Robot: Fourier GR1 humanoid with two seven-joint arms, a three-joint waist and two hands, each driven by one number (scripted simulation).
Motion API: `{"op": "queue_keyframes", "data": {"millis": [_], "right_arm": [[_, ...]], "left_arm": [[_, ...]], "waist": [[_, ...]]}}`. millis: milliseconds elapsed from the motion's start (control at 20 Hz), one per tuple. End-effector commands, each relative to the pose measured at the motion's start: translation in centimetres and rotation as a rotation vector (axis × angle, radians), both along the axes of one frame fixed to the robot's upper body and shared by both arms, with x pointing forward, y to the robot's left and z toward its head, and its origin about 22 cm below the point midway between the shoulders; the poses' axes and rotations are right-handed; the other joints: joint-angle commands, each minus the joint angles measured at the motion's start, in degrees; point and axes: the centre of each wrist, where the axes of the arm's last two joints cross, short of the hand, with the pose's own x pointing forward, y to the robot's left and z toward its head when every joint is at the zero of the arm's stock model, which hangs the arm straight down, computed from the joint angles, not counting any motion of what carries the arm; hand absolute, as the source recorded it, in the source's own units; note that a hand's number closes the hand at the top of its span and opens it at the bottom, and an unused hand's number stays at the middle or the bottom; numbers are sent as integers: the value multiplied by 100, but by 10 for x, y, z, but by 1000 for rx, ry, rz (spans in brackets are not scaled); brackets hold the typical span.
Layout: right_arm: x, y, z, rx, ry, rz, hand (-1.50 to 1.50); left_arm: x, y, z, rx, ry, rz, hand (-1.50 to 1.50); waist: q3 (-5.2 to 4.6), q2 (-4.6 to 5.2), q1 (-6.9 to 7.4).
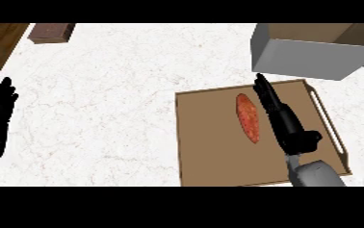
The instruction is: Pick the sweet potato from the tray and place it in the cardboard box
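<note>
The tray lies on the worktop at the right, with the sweet potato on it. The right hand is over the tray, just right of the sweet potato. Behind the tray stands the cardboard box; a small block lies far left.

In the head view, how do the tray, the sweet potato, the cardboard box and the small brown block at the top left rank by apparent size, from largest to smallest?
1. Tray, largest.
2. Cardboard box; the picture's edge cuts it off, so its full size is unsure.
3. Sweet potato and brown block look about alike, so I do not rank them.
</note>
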Motion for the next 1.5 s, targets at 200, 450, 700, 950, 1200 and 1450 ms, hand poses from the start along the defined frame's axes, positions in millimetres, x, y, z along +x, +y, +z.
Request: {"op": "queue_keyframes", "data": {"millis": [200,450,700,950,1200,1450], "right_arm": [[-17,11,-23,-68,208,-241,-150],[-28,-62,-37,-705,39,-303,-150],[-39,-45,-24,-958,-121,-301,-150],[-40,-25,36,-1099,-96,-335,-150],[-68,13,89,-1135,77,-220,-150],[-84,40,138,-1135,233,-165,-150]], "left_arm": [[28,-102,11,-68,-77,-464,0],[28,-125,8,-150,-50,-549,0],[24,-147,-2,-172,-26,-622,0],[30,-157,4,-161,-15,-618,0],[30,-164,1,-170,-14,-620,0],[30,-172,-5,-174,-21,-663,0]], "waist": [[-265,-79,-219],[-329,-84,-357],[-304,-144,-160],[-305,-178,-192],[-293,-166,-130],[-269,-95,57]]}}
